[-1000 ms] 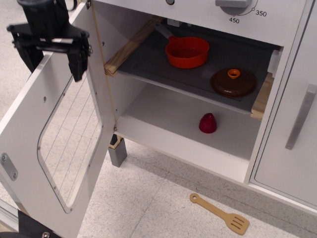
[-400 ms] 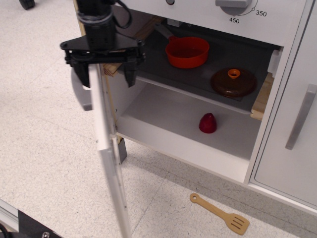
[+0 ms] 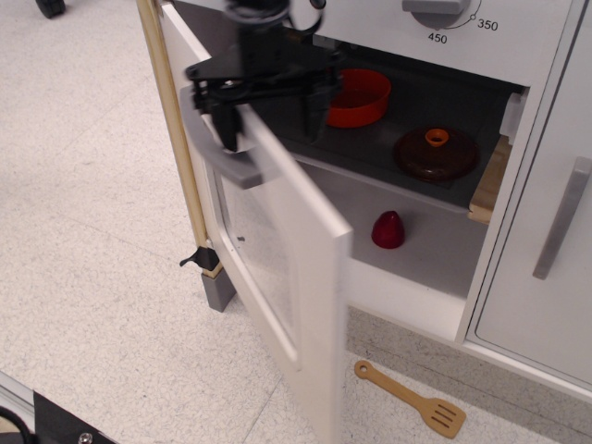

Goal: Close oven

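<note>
- Lying nearest on the speckled floor, the wooden spatula [image 3: 410, 399] sits where it sat a second ago, just in front of the cabinet base.
- The oven door [image 3: 294, 250] has swung a long way round: a second ago it stood wide open with its inner face towards the camera, a moment ago it was edge-on, and now it is about half shut, its outer face showing with the window and the grey handle [image 3: 225, 153].
- My gripper [image 3: 266, 104] has travelled with it, from far left to over the door's top edge; my jaws are spread wide, one finger either side of that edge, clamped on nothing.
- Behind the door, the oven [image 3: 416, 287] is still partly open, and the red object [image 3: 388, 230] rests unmoved on its floor.
- Farther in, on the dark shelf, the brown lid [image 3: 437, 153] and the orange pan [image 3: 361, 94] are unchanged; the pan is now partly hidden by my fingers.
</note>
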Motion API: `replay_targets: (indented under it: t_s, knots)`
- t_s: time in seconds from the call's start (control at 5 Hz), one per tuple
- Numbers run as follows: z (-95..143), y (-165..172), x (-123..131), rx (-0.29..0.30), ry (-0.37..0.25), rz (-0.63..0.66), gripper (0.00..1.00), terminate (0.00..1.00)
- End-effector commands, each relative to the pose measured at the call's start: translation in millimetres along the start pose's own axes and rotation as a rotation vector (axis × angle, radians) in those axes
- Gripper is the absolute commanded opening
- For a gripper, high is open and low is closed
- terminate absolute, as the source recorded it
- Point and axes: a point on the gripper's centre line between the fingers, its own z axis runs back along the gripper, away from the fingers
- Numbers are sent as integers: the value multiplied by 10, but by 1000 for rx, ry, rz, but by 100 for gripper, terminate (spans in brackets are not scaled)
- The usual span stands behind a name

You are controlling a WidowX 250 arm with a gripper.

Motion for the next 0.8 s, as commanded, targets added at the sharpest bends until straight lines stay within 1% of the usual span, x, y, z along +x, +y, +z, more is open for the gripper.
replay_targets:
  t_s: [0.0, 0.2, 0.4, 0.6]
  knots:
    - [509, -145, -132, -123, 22, -86, 100, 0]
    - [569, 75, -478, -137, 53, -324, 100, 0]
    - [443, 412, -739, -142, 100, -552, 100, 0]
    - [31, 650, -793, -98, 104, -669, 100, 0]
